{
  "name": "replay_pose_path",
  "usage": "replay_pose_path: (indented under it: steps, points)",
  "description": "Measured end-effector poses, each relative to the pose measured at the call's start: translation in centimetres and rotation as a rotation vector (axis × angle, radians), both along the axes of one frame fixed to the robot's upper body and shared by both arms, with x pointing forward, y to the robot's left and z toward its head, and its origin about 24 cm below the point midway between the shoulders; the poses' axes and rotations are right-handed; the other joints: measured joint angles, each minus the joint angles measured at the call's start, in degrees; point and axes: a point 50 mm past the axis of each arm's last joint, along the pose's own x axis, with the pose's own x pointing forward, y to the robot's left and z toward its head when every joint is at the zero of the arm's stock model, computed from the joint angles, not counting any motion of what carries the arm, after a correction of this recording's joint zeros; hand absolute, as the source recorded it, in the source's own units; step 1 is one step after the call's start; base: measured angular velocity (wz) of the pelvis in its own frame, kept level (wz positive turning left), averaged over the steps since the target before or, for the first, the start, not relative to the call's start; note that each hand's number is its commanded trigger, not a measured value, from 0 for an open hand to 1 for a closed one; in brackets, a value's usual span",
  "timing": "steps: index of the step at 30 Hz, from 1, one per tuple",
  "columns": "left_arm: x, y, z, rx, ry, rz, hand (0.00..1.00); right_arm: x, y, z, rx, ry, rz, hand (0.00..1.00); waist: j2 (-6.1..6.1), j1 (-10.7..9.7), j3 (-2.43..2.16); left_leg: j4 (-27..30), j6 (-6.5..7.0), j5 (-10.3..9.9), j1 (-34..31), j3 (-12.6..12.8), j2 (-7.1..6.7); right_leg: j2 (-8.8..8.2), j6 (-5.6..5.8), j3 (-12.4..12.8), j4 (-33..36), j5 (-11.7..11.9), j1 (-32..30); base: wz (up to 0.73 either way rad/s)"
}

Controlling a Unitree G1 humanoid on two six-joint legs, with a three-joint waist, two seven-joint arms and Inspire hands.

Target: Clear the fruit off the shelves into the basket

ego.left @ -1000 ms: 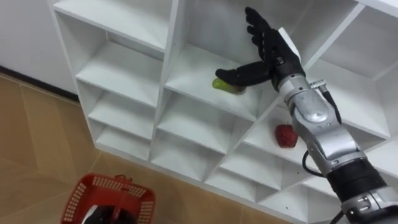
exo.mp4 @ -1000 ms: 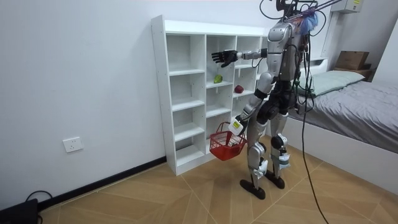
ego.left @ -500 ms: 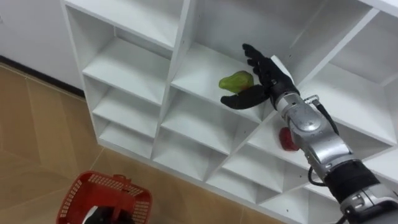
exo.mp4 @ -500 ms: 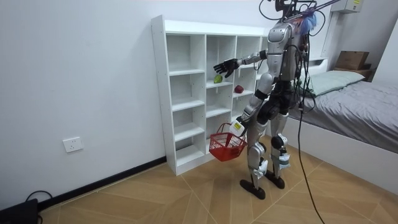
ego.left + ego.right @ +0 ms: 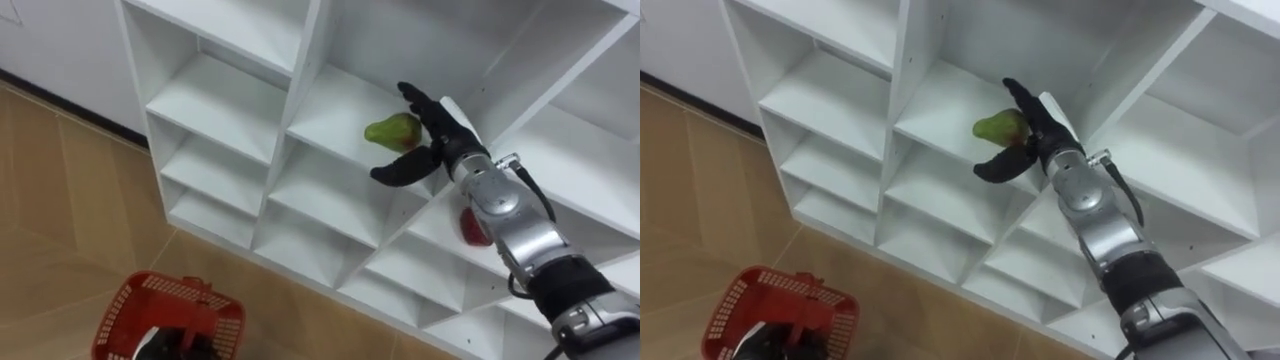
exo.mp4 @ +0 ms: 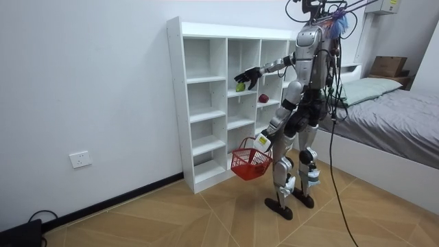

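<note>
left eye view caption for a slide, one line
Open right hand beside a green fruit on a white closet shelf, red basket at lower left.

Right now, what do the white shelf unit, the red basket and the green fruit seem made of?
Shelf unit: likely painted or laminated board; flat white panels, smooth matte faces, square edges.
Red basket: probably moulded plastic; uniform red, open grid walls.
Green fruit: pear-shaped, smooth skin; real or plastic, cannot tell.
</note>
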Motion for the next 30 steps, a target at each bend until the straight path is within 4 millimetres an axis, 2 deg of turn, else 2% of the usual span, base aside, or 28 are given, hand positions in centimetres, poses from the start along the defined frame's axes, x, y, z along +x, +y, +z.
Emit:
replay_pose_path:
  steps: [11, 21, 30]
  points:
    - [1.2, -0.2, 0.4, 0.022, -0.027, -0.026, 1.00, 0.3, -0.4, 0.3, -0.065, -0.044, -0.044, 0.00, -0.20, 0.6, 0.11, 0.4, 0.01, 0.0, -1.1, -0.1, 0.04, 0.02, -0.02, -0.2, 0.1, 0.0, -0.9, 0.01]
    - [1.3, -0.8, 0.2, 0.010, -0.016, -0.032, 1.00, 0.7, -0.9, 1.4, -0.173, -0.189, -0.146, 0.00, 0.50, 1.2, 0.60, 0.5, 0.00, 0.0, -1.6, -0.6, -0.02, 0.07, -0.04, -0.6, 0.1, 0.0, -1.2, 0.02]
    - [1.3, -1.1, 0.1, 0.020, -0.006, -0.055, 1.00, 0.7, -1.1, 1.7, -0.171, -0.226, -0.186, 0.00, 1.40, 1.4, 0.71, 0.5, -0.01, 0.0, -2.1, -0.5, -0.02, 0.09, -0.04, -0.5, 0.1, 0.0, -1.7, 0.00]
